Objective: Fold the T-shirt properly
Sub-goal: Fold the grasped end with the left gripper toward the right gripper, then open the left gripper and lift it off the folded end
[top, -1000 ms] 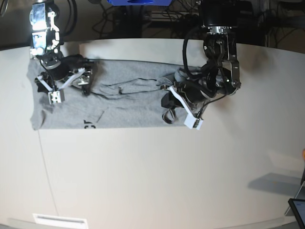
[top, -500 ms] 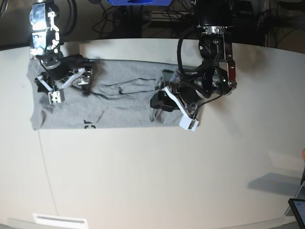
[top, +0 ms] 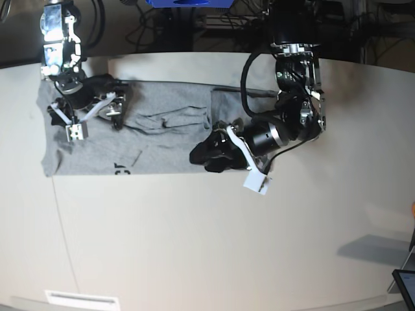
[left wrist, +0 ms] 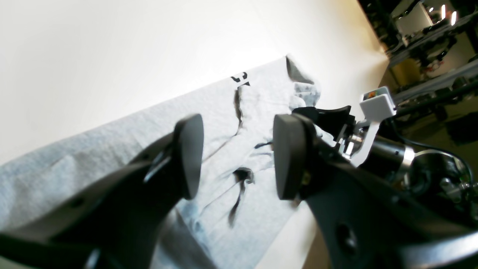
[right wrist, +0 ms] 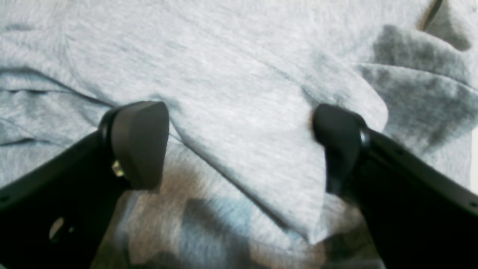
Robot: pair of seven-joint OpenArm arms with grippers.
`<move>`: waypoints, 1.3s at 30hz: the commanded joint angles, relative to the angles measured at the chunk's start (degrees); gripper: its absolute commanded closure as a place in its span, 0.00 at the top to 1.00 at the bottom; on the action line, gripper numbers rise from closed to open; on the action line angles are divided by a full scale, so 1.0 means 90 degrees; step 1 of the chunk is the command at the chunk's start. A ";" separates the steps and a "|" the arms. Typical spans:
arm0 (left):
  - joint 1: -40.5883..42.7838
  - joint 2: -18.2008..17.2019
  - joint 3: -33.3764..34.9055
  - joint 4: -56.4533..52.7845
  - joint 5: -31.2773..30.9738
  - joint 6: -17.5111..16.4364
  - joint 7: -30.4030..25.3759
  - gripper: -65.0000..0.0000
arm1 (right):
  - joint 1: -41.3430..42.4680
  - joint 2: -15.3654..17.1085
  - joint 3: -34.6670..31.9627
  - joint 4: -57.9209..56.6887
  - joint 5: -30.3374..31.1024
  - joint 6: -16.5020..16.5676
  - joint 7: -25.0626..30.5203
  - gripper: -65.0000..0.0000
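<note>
The heather-grey T-shirt [top: 162, 139] lies in a flat band across the far part of the white table [top: 214, 246], with a bit of black lettering [top: 121, 170] at its front edge. My left gripper [top: 200, 155] hovers at the shirt's front edge right of centre. In the left wrist view it [left wrist: 237, 157] is open, with only cloth [left wrist: 239, 112] far below. Over the shirt's left end, my right gripper [top: 96, 120] is wide open [right wrist: 239, 145], its fingers [right wrist: 138, 142] straddling a folded flap [right wrist: 231, 74] without pinching it.
Behind the table's far edge are cables and a blue object [top: 188, 3]. A dark screen corner [top: 405, 285] shows at the lower right, and a white label [top: 81, 299] at the table's near left edge.
My left gripper has opened, let go of the shirt's right part, and swung left toward the front edge. The right end of the shirt now lies folded inward. The right arm has not moved.
</note>
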 commanded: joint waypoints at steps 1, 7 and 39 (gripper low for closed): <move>-0.0117 -0.0114 0.0029 0.0332 0.0074 0.0043 -0.0153 0.45 | -0.0170 0.0023 0.0012 -0.0131 0.0046 -0.0102 -0.1041 0.91; 0.0284 -0.0436 0.0068 0.1338 0.2360 0.0473 -0.0143 0.45 | -0.0170 0.0023 0.0012 -0.0121 0.0046 -0.0102 -0.1041 0.91; 0.1348 -0.0593 0.1250 0.1485 0.5808 0.0160 -0.0485 0.00 | -0.0170 0.0003 0.0003 -0.0121 0.0056 -0.0102 -0.1041 0.90</move>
